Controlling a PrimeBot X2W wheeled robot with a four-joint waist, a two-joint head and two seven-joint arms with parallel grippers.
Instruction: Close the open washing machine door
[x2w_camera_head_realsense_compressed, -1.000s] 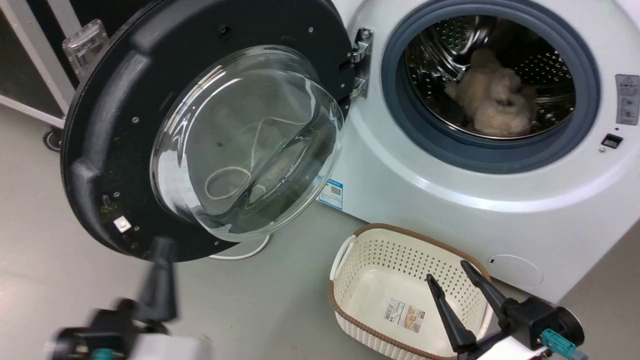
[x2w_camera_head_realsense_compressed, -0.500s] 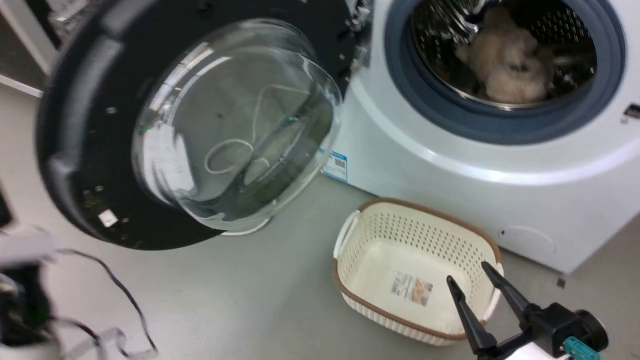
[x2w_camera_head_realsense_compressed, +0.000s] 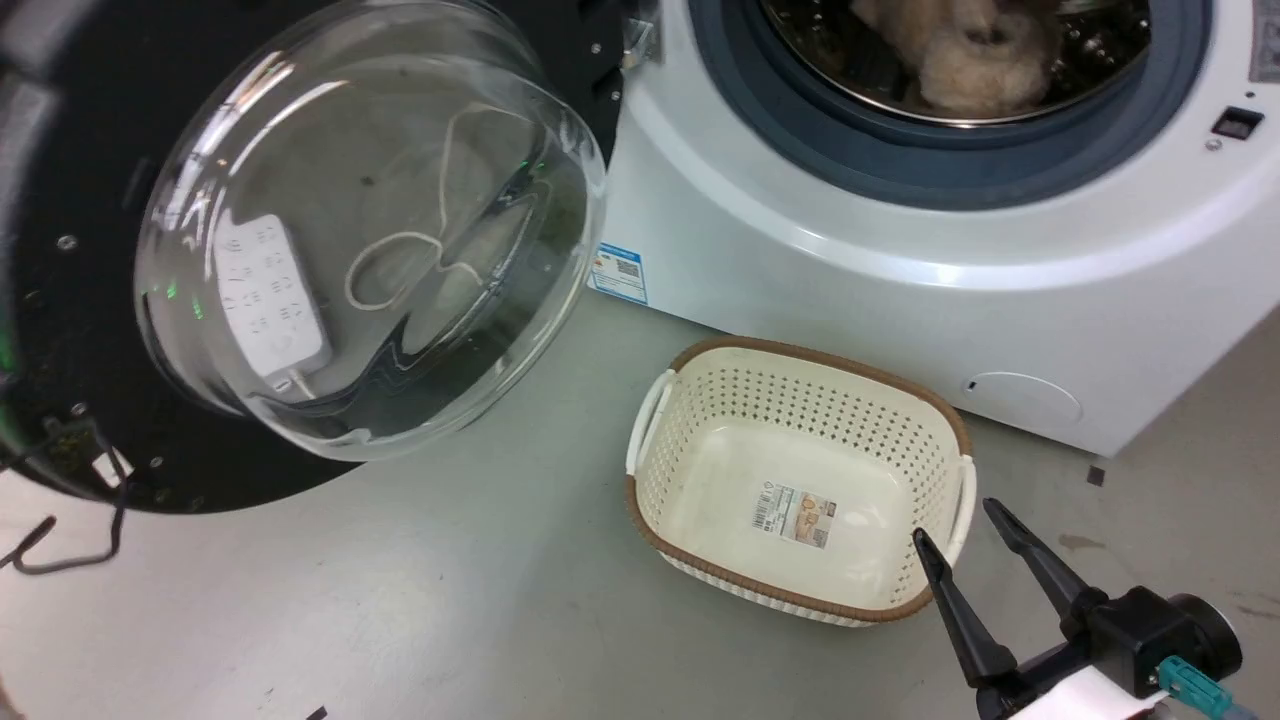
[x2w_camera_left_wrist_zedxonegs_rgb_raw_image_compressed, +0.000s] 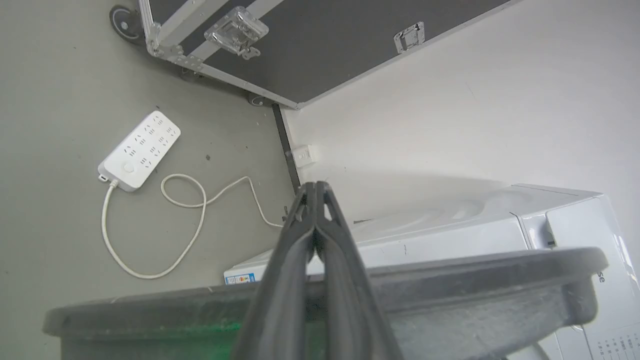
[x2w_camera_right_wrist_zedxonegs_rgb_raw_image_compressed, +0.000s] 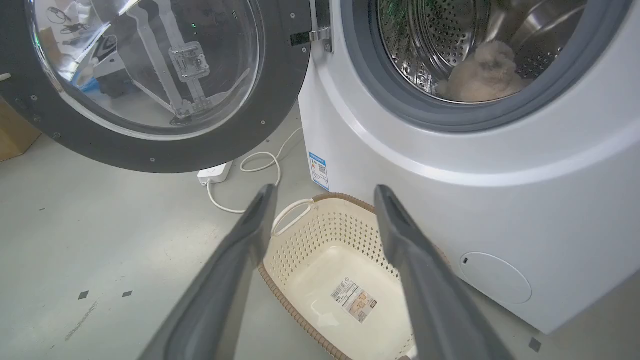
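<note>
Black-rimmed and glass-bellied, the washing machine door (x2w_camera_head_realsense_compressed: 370, 230) stood swung wide open at the left of the washing machine (x2w_camera_head_realsense_compressed: 850, 300), hinged on that side of its front. Just before the machine, on the grey floor (x2w_camera_head_realsense_compressed: 450, 600), sat a cream perforated basket (x2w_camera_head_realsense_compressed: 820, 400), below the drum mouth and apart from the door, with a label on its bottom. Behind the door, beside the machine's left flank, a white power strip (x2w_camera_left_wrist_zedxonegs_rgb_raw_image_compressed: 140, 157) lay on the floor with its cord looping toward the machine. A black metal-edged case (x2w_camera_left_wrist_zedxonegs_rgb_raw_image_compressed: 310, 45) stood beyond it. A pale fluffy item (x2w_camera_right_wrist_zedxonegs_rgb_raw_image_compressed: 482, 75) lay inside the drum.

The right tool (x2w_camera_head_realsense_compressed: 954, 519) hung released in front of the machine, at the basket's right end, fingers spread and holding nothing. The left tool (x2w_camera_left_wrist_zedxonegs_rgb_raw_image_compressed: 316, 186) was clenched, fingertips pressed together on nothing, reaching across the door's rim. Whether it touched the rim could not be told. In the head view, the door's left edge and the drum's top were cut off.
</note>
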